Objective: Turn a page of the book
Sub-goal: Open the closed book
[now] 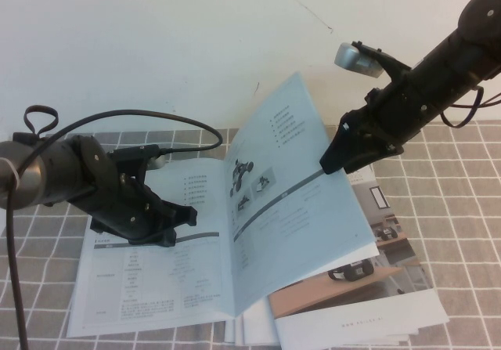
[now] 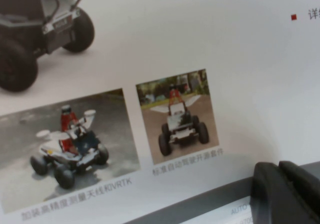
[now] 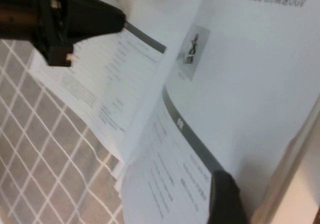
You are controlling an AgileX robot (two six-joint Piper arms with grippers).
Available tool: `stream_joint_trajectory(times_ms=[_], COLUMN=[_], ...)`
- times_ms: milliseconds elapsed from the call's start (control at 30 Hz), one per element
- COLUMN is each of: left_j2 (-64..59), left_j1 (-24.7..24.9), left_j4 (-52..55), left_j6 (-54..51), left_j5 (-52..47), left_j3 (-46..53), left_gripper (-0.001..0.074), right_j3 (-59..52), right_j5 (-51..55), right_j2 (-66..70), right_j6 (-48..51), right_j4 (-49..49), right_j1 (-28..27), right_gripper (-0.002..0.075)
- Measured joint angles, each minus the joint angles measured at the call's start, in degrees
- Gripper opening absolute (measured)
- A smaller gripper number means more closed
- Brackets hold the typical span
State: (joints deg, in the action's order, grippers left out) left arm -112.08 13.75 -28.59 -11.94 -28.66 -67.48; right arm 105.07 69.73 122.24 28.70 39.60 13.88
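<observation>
We see our right gripper [image 1: 327,164] part open at the outer edge of the thin white paper page [image 1: 293,201], which is raised, tilted over the big thin white book [image 1: 156,279] lying open on the checked bench [image 1: 454,209]. Our left gripper [image 1: 188,215] rests on the book's left side, and we cannot tell how far its fingers are apart.

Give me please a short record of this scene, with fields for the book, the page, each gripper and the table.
book: the book lies open and flat on the table
page: the page is lifted, tilted up from the spine, its outer edge raised on the right
right gripper: the right gripper is at the raised page's outer edge, part open
left gripper: the left gripper is low over the book's left page, near the spine
table: checked cloth; other printed sheets lie under the book
</observation>
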Motion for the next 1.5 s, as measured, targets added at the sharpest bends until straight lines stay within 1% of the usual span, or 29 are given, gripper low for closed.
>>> stream_joint_trajectory(times_ms=[167, 267, 700, 1067, 1500], left_j2=[0.00, 0.00, 0.00, 0.00, 0.00], left_j1=[0.00, 0.00, 0.00, 0.00, 0.00], left_j4=[-0.13, -0.13, -0.17, -0.41, -0.82], left_j6=[0.00, 0.00, 0.00, -0.25, -1.00], left_j5=[0.00, 0.00, 0.00, 0.00, 0.00], left_j3=[0.00, 0.00, 0.00, 0.00, 0.00], left_gripper=[-0.0003, -0.0003, -0.0003, -0.0003, -0.0003], right_j3=[0.00, 0.00, 0.12, 5.77, 1.82], right_j5=[0.00, 0.00, 0.00, 0.14, -0.58], right_j2=[0.00, 0.00, 0.00, 0.00, -0.14], right_j6=[2.65, 3.48, 4.09, 3.88, 3.88], right_j4=[5.53, 6.26, 3.37, 1.56, 1.56], right_j1=[0.00, 0.00, 0.00, 0.00, -0.03], right_gripper=[0.0393, 0.0393, 0.0393, 0.0393, 0.0393])
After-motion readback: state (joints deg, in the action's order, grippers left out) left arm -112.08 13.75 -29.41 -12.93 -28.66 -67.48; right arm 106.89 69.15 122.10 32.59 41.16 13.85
